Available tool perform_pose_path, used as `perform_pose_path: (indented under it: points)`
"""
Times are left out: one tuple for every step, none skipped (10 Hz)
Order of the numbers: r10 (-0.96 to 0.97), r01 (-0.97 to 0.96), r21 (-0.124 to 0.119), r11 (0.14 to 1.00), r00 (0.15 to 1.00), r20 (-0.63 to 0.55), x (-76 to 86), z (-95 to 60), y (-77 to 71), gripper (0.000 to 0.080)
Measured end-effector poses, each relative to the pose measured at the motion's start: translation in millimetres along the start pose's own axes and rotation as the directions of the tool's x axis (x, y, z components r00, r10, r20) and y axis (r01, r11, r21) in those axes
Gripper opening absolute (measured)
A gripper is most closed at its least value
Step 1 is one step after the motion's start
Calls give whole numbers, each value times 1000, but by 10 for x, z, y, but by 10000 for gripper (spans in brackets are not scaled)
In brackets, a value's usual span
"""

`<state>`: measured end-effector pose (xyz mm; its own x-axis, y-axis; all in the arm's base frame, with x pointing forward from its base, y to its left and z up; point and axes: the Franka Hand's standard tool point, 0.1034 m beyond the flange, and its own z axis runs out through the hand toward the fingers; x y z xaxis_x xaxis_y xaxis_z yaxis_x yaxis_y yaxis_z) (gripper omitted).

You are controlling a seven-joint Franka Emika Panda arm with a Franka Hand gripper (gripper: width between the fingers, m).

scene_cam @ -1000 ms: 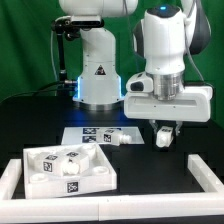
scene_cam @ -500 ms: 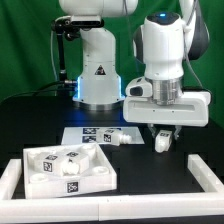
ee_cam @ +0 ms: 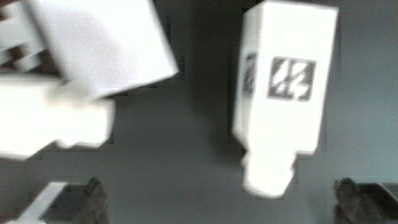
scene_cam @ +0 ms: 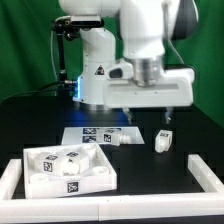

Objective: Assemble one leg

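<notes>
Black bench [scene_cam: 30, 125], green curtain behind, white robot base [scene_cam: 97, 80] with a blue glow at its foot. Arm's hand [scene_cam: 150, 92] is seen blurred, raised above the bench. The leg [scene_cam: 163, 140] is set on the bench, tilted, tag facing the camera, just off the exterior view's right end of the marker board [scene_cam: 88, 133], clear of the hand. In the wrist view the leg [ee_cam: 285, 95] is shown with its tag and a narrow peg at one end. Jaws are held wide apart, dark fingertips [ee_cam: 77, 203] at either side, nothing gripped. Large white panel [scene_cam: 45, 178] is placed near the front, small white blocks resting on it.
</notes>
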<state>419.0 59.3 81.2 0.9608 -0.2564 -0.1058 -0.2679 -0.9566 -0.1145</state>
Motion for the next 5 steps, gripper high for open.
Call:
perform_pose_path:
  points:
    - [-29, 28, -12, 1000, 999, -23, 79, -128, 29, 648]
    - [-36, 35, -9, 999, 999, -35, 144, -201, -7, 648]
    - [-33, 33, -9, 999, 999, -32, 127, -175, 2, 649]
    - [-33, 33, -9, 999, 999, -32, 128, -175, 1, 649]
    - [-33, 33, -9, 999, 999, -32, 130, -175, 2, 649]
